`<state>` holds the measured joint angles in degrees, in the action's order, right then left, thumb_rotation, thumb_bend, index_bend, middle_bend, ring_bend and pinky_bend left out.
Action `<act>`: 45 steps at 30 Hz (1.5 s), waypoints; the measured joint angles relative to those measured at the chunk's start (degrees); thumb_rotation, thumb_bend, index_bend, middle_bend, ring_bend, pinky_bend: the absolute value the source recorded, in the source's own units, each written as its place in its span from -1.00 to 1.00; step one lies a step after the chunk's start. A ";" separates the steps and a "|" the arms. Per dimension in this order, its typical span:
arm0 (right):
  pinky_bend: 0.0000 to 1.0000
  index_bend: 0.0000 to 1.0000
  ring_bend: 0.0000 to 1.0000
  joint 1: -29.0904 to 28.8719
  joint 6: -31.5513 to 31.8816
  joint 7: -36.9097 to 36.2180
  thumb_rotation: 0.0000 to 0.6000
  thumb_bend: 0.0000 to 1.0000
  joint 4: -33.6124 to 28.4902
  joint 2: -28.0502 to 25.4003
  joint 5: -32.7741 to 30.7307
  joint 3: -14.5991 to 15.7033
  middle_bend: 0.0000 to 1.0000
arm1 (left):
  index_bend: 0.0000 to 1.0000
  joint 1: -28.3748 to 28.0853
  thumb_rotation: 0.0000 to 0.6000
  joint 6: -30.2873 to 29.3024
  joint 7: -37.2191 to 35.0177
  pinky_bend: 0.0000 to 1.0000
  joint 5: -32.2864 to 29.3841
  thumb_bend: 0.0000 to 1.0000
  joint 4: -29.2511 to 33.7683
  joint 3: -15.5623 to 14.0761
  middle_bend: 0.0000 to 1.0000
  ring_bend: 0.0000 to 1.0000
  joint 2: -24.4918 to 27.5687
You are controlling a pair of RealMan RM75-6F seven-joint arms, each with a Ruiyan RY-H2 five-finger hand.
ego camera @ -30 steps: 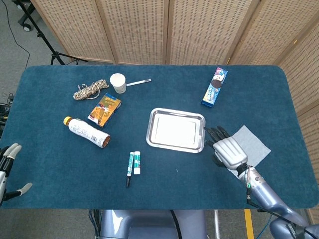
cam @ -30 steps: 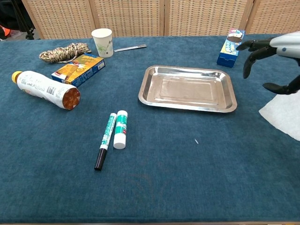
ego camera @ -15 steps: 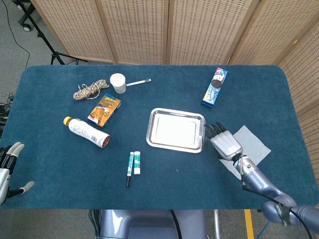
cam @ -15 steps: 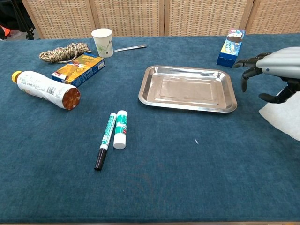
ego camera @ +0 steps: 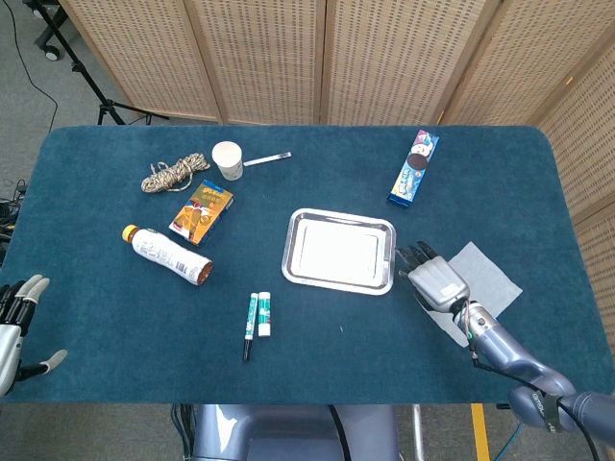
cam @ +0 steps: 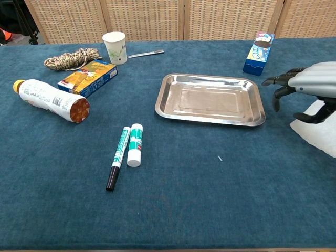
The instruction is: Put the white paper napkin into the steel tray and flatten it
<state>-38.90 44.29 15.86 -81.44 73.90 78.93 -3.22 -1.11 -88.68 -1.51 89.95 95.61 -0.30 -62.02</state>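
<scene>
Honestly, the right robot hand (cam: 307,92) hovers with fingers spread and empty over the left edge of the white paper napkin (ego camera: 485,279), lying flat on the bench right of the steel tray (ego camera: 340,251), so a shallow pinch could just crumple or drag it.

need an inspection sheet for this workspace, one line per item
surface: table with dark blue cloth.
job's things: white paper napkin flat on the cloth, right of the empty steel tray.
clutter: bottle, rope, paper cup, orange box, marker, glue stick, cookie box.
hands: right hand over the napkin's left edge, holding nothing; left hand open at the table's edge.
cables: black cable on the floor.
surroundings: wicker screens.
</scene>
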 measured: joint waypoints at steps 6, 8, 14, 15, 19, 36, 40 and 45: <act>-1.00 -0.35 -1.00 -0.13 0.43 0.10 1.00 0.09 1.75 1.38 0.38 0.65 -1.00 | -1.00 0.02 1.00 -0.08 -0.13 -1.00 0.05 -1.00 -0.06 0.01 -1.00 -1.00 0.04; -1.00 -0.35 -1.00 -0.11 0.68 0.21 1.00 0.09 2.27 1.77 0.48 0.80 -1.00 | -1.00 0.01 1.00 -0.04 -0.10 -1.00 0.04 -1.00 -0.06 0.01 -1.00 -1.00 0.04; -1.00 -0.35 -1.00 -0.05 1.20 0.47 1.00 0.09 3.89 2.76 0.64 1.22 -1.00 | -1.00 -0.06 1.00 0.12 0.00 -1.00 -0.09 -1.00 -0.03 0.04 -1.00 -1.00 0.05; -1.00 -0.35 -1.00 -0.03 1.28 0.46 1.00 0.08 4.13 2.89 0.64 1.28 -1.00 | -1.00 -0.06 1.00 0.12 0.02 -1.00 -0.12 -1.00 -0.04 0.05 -1.00 -1.00 0.05; -1.00 -0.35 -1.00 0.23 1.98 0.40 1.00 0.03 5.05 3.33 0.69 1.49 -1.00 | -1.00 -0.08 1.00 0.20 0.02 -1.00 -0.11 -1.00 -0.04 0.03 -1.00 -1.00 0.04; -1.00 -0.03 -1.00 1.53 3.98 -2.83 1.00 0.03 10.61 6.43 3.13 3.30 -1.00 | -1.00 -0.11 1.00 0.34 0.05 -1.00 -0.14 -1.00 0.14 -0.04 -1.00 -1.00 0.07; -1.00 0.17 -1.00 1.71 4.27 -3.65 1.00 0.10 11.58 6.89 3.49 3.51 -1.00 | -1.00 -0.12 1.00 0.33 -0.03 -1.00 -0.17 -1.00 0.09 -0.01 -1.00 -1.00 0.08; -1.00 0.30 -1.00 1.92 4.49 -4.80 1.00 0.14 12.59 7.40 3.84 3.72 -1.00 | -1.00 -0.14 1.00 0.35 -0.08 -1.00 -0.25 -1.00 0.10 0.04 -1.00 -1.00 0.09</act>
<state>-36.97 48.78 11.06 -68.85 81.30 82.77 0.51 -1.25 -88.32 -1.59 89.70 95.71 -0.26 -61.93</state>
